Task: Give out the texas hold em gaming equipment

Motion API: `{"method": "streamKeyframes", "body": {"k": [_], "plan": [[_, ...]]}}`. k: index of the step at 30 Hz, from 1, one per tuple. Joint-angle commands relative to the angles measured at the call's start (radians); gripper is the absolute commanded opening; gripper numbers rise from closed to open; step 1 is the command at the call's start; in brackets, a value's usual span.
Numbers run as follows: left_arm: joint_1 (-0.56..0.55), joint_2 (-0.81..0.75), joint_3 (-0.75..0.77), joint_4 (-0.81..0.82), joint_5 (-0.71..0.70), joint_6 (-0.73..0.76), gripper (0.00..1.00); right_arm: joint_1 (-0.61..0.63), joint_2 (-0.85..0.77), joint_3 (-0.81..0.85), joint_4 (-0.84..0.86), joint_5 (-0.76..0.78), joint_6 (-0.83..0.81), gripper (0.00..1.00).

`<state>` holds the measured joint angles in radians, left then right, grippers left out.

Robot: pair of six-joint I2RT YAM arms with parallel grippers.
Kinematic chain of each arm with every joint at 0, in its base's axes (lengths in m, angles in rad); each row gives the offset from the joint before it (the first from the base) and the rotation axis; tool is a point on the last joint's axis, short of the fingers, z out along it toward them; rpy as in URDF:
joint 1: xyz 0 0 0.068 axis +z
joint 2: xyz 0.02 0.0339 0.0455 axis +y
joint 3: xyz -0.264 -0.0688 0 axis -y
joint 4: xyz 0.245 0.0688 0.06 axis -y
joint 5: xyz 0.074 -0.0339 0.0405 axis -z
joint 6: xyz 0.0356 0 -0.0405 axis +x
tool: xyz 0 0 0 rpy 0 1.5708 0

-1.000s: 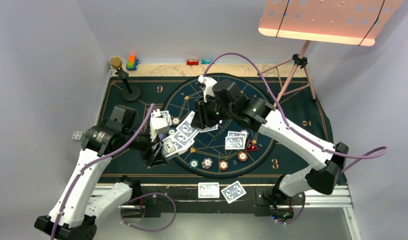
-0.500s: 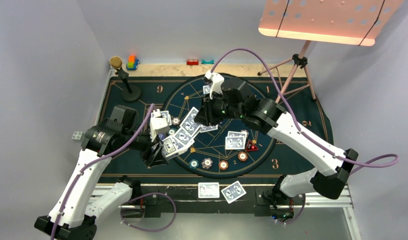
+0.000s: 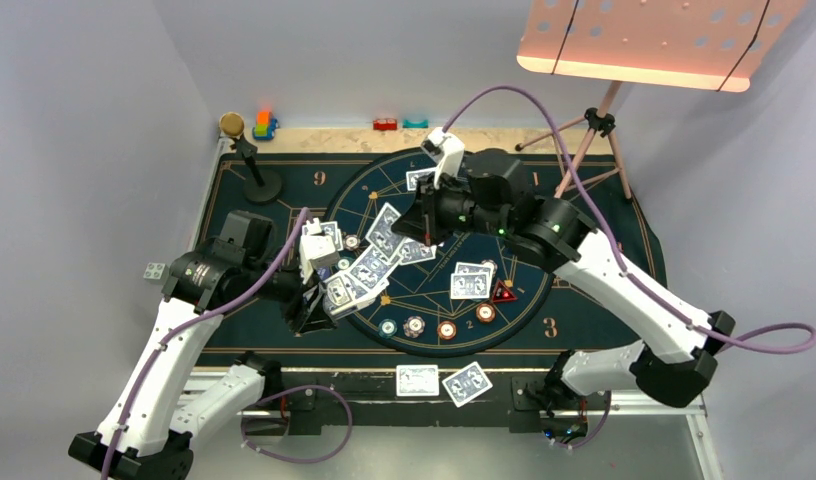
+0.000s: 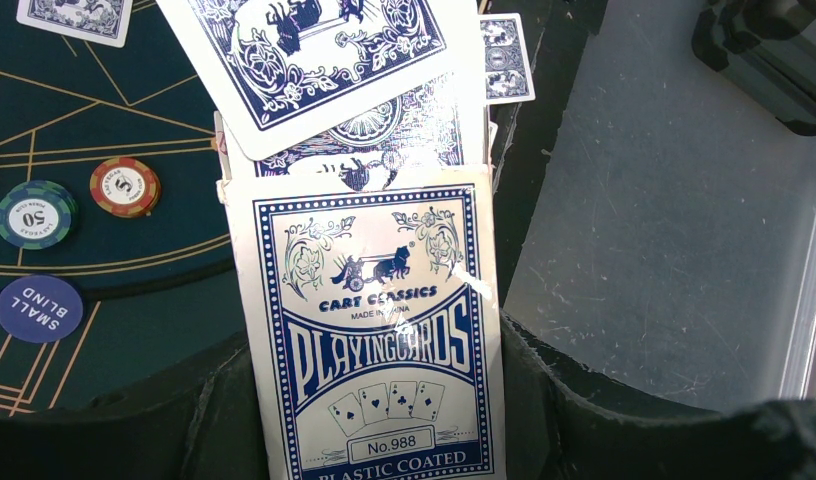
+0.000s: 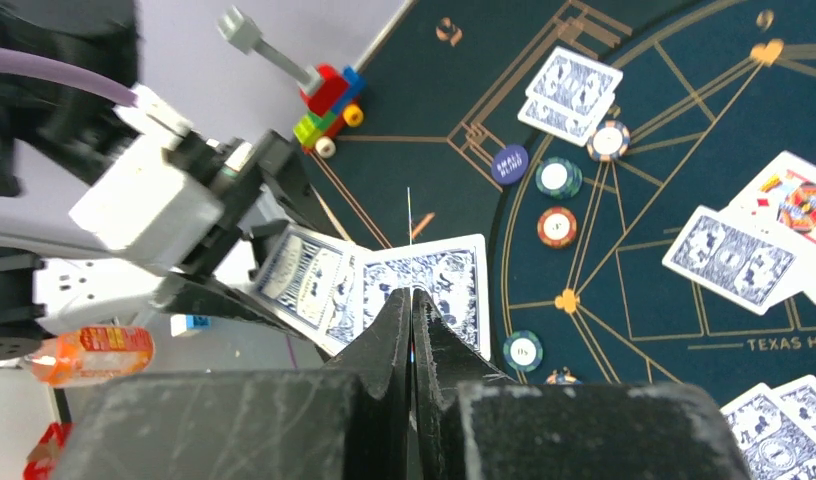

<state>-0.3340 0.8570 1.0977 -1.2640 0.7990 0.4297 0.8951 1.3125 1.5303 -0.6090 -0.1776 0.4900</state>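
My left gripper (image 3: 322, 298) (image 4: 374, 425) is shut on a blue-and-white playing card box (image 4: 369, 340), with fanned cards (image 4: 314, 50) sticking out of its top. Just right of the fan, my right gripper (image 3: 424, 228) (image 5: 412, 295) is shut on one playing card (image 3: 384, 228), seen edge-on in the right wrist view as a thin line (image 5: 409, 215). Card pairs lie on the mat (image 3: 471, 281) (image 3: 421, 179) (image 3: 329, 235) and at the near edge (image 3: 439, 382). Poker chips (image 3: 415, 325) and a red triangular marker (image 3: 502, 292) sit at the front of the circle.
A black stand with a cork top (image 3: 246, 155) and toy blocks (image 3: 264, 125) are at the far left corner. A tripod (image 3: 584, 150) under a pink perforated board stands at the far right. More chips (image 5: 555, 178) lie left of the circle.
My right gripper has closed and pulled back to the right and away from the fan, drawing one card with it. The left arm and box have not moved.
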Motion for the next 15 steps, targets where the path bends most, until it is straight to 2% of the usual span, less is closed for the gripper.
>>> {"method": "streamKeyframes", "body": {"k": [1, 5, 11, 15], "plan": [[0.004, -0.010, 0.028, 0.012, 0.045, 0.002, 0.00, -0.023, -0.065, 0.095, 0.037, 0.027, -0.005, 0.00], [0.004, -0.013, 0.031, 0.009, 0.045, 0.003, 0.00, -0.046, -0.058, 0.115, -0.007, 0.085, -0.039, 0.00], [0.005, -0.016, 0.033, 0.008, 0.044, 0.003, 0.00, -0.048, -0.009, 0.147, -0.075, 0.257, -0.143, 0.00], [0.005, -0.016, 0.039, 0.005, 0.046, 0.002, 0.00, -0.048, 0.032, 0.127, -0.085, 0.287, -0.167, 0.00]]}}
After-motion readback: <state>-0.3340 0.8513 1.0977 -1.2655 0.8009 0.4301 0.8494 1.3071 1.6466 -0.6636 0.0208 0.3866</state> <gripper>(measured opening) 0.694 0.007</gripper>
